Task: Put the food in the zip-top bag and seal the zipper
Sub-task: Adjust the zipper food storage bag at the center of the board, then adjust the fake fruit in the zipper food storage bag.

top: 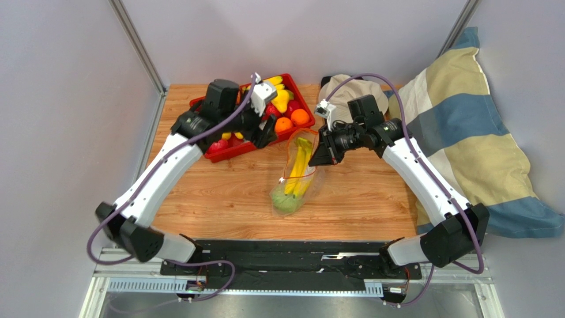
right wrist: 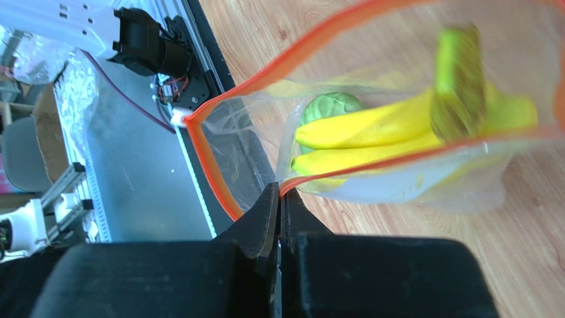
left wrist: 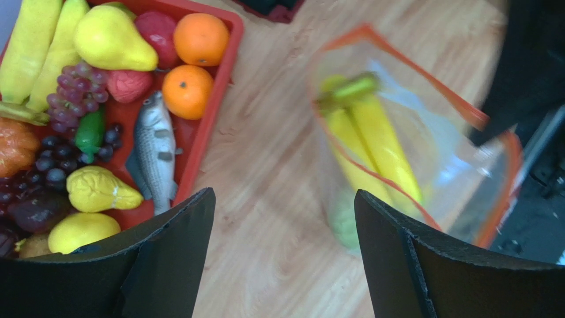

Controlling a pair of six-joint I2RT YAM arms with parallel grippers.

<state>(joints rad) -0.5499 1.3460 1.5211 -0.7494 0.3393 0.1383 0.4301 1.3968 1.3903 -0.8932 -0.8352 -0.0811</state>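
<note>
Looking down from above, the zip-top bag (top: 298, 177) lies on the table (top: 225, 195) at the middle of the frame. Its long axis runs from the mouth at the upper end down to the closed bottom nearer the arm bases. The right gripper (top: 324, 154) has the mouth's edge. In its own wrist view the jaws are pressed fully together on the orange-red zipper (right wrist: 219, 173), holding the mouth up and gaping, with the white slider tab (right wrist: 179, 118) at the rim's left corner. The strip is unsealed wherever I can see it.

The left gripper (left wrist: 284, 199) hangs between the red tray (left wrist: 211, 112) and the bag, jaws spread wide with nothing in them. In its wrist view the tray fills the upper left and the bag's mouth the upper right. The left arm is plainly the nearer one for the next pick, while the right is tied up with the bag. The fish (left wrist: 154, 149) lies closest to the jaws, lengthwise up the frame, so I'd judge they could close across its width.

Counting, the bag holds one banana bunch (right wrist: 371, 129) lying along its length and one green ball (right wrist: 330, 106) at the bottom. In the tray I make out two oranges (left wrist: 188, 91), one fish, one pear (left wrist: 113, 40), one lemon, one yellow gourd, two long bananas (left wrist: 30, 46) and some grapes (left wrist: 69, 89) — the rest runs off the left edge.
</note>
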